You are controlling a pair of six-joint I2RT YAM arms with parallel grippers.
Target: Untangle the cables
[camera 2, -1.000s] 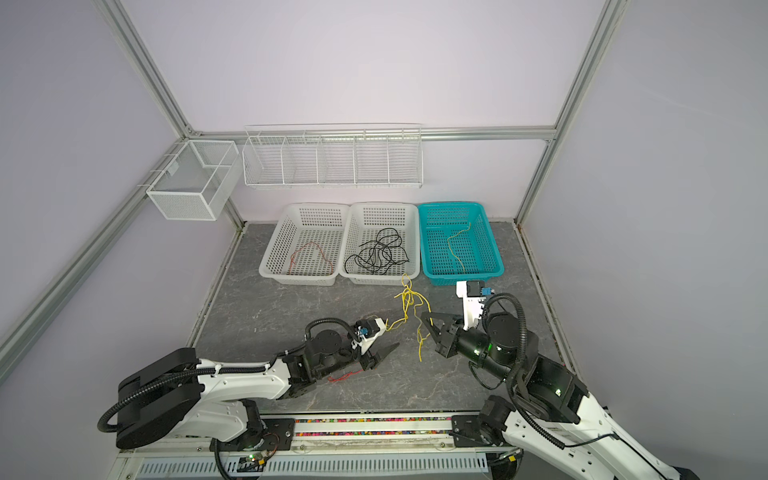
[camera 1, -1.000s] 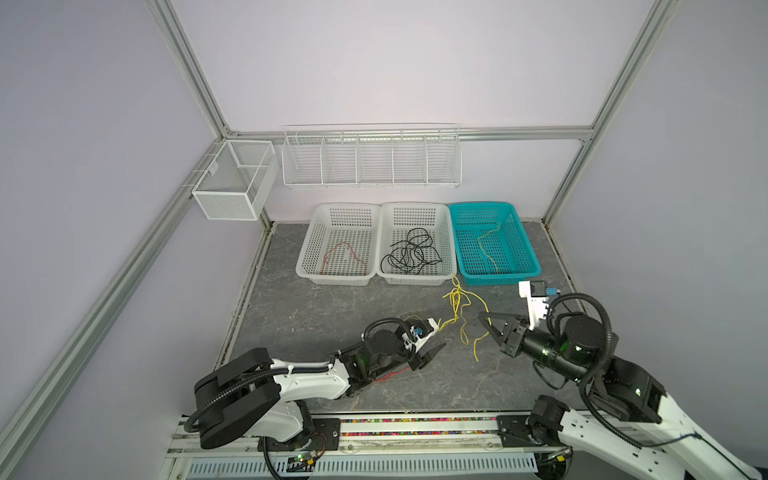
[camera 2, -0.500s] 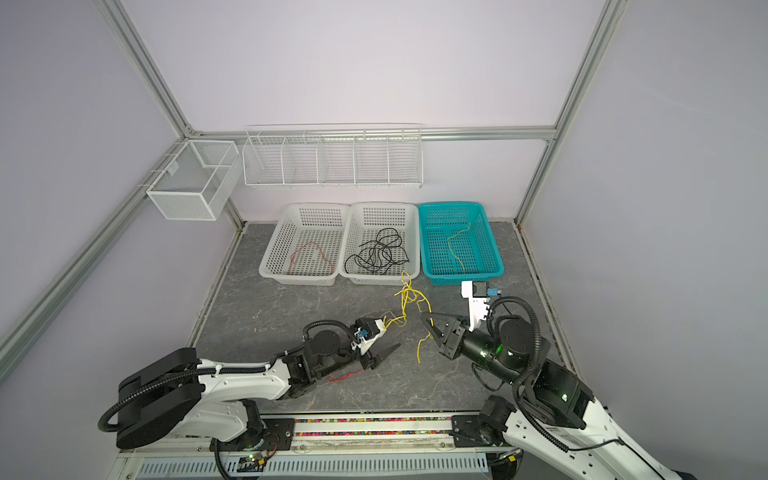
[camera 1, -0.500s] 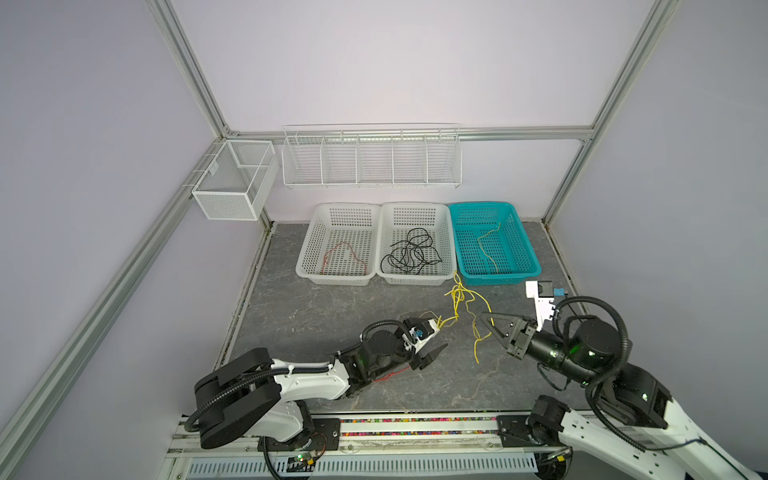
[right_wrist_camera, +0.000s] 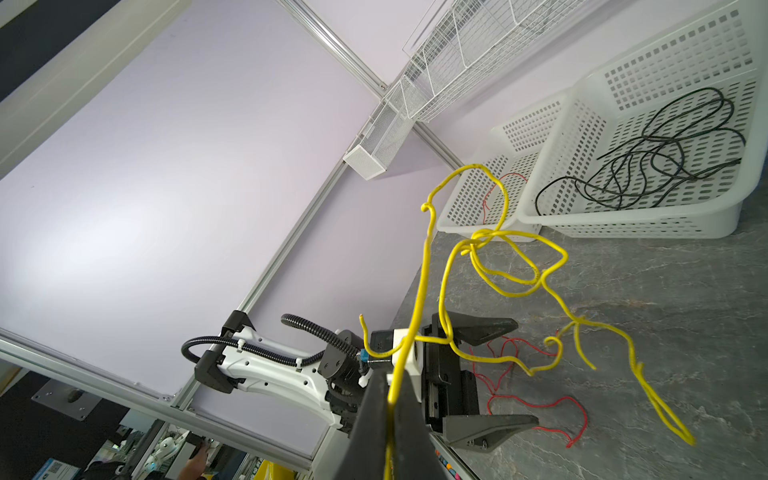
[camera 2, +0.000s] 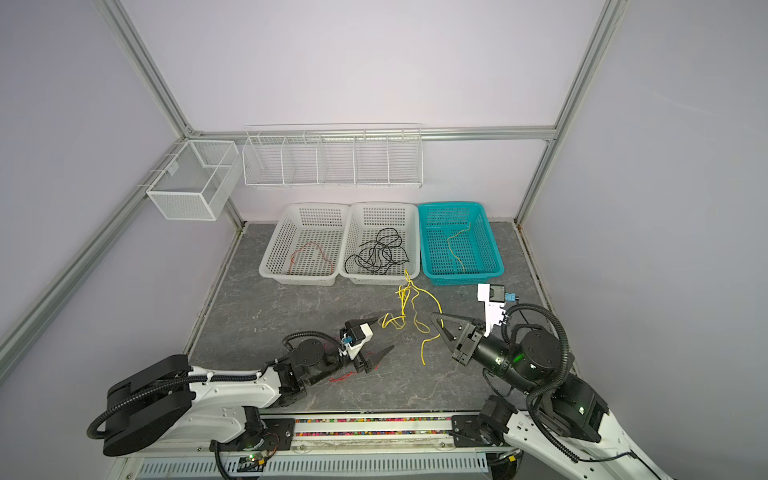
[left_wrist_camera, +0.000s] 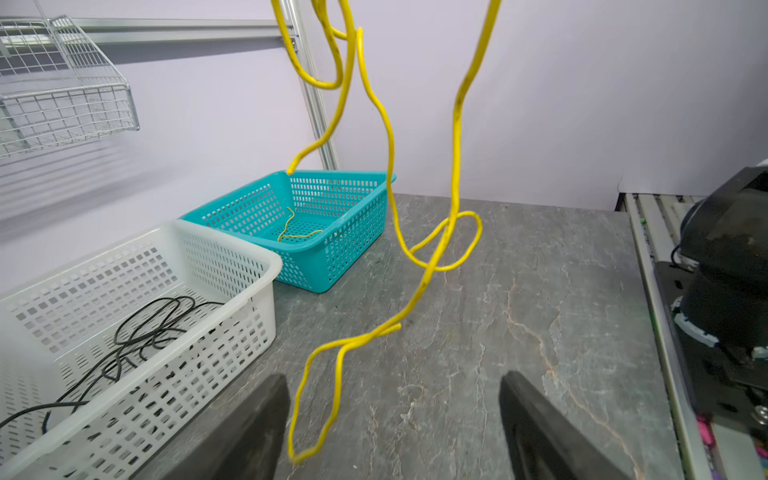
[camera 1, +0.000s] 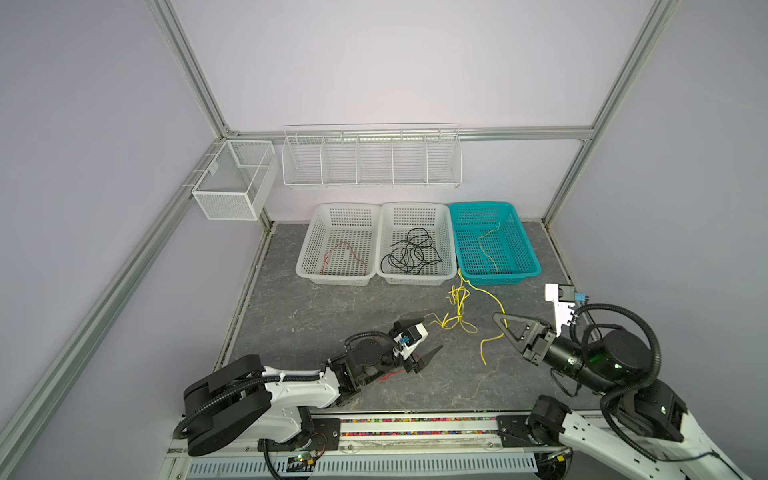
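A tangle of yellow cables (camera 1: 457, 307) (camera 2: 405, 307) hangs just above the grey table in front of the baskets. My right gripper (camera 1: 496, 316) (right_wrist_camera: 390, 382) is shut on one yellow strand, and the rest of the cables (right_wrist_camera: 498, 266) trail from it. My left gripper (camera 1: 428, 336) (camera 2: 380, 336) is open low over the table, left of the tangle. In the left wrist view a yellow loop (left_wrist_camera: 316, 399) dangles between the jaws of that gripper (left_wrist_camera: 392, 378), near one finger and not gripped. A red cable (camera 1: 388, 376) (right_wrist_camera: 536, 403) lies on the table under the left gripper.
Three baskets stand at the back: a white one (camera 1: 332, 281) holding a red cable, a white one (camera 1: 415, 280) with black cables, and a teal one (camera 1: 498, 279) with a yellow cable. A wire shelf (camera 1: 371, 156) and mesh box (camera 1: 232, 183) hang on the walls.
My right gripper has risen a little with the yellow strand while its arm drew back to the right. The left jaws have spread wider.
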